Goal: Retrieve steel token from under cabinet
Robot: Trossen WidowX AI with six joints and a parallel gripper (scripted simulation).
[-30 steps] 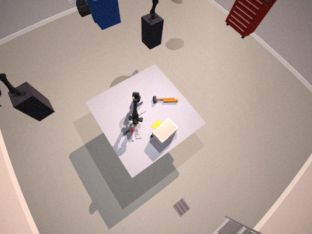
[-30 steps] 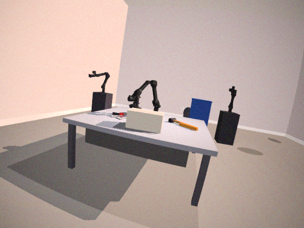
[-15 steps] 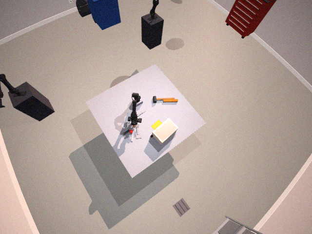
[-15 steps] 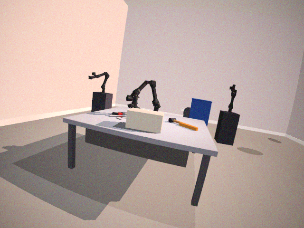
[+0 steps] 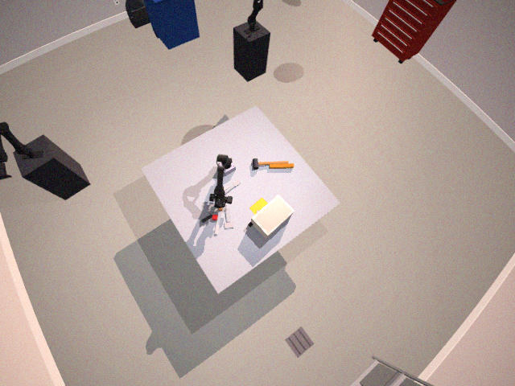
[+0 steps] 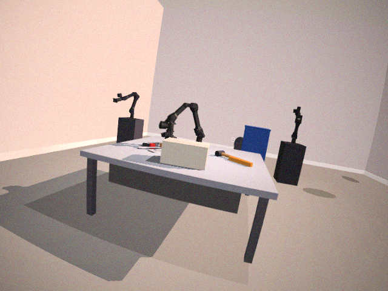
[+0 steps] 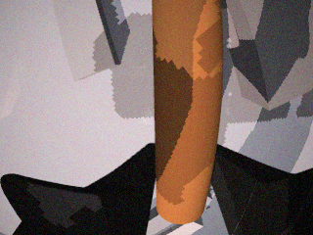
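Observation:
The cream cabinet (image 5: 272, 215) (image 6: 183, 154) stands on the table. A yellow marked area (image 5: 258, 205) lies beside it in the top view. The steel token cannot be made out; the vent slots do not show. My gripper (image 5: 220, 206) (image 7: 185, 149) is shut on an orange handle (image 7: 188, 108), which runs lengthwise between the black fingers in the wrist view. The gripper is over the table, to the left of the marked area in the top view. The far end of the held tool is not clear.
A black-headed hammer (image 5: 255, 163) (image 6: 219, 153) lies beside an orange bar (image 5: 281, 166) (image 6: 240, 161). Near the gripper lie a red piece (image 5: 214, 216) (image 6: 152, 145), a black piece (image 5: 206, 218) and a pale angled piece (image 5: 228, 225). A small black object (image 5: 249, 224) is beside the cabinet.

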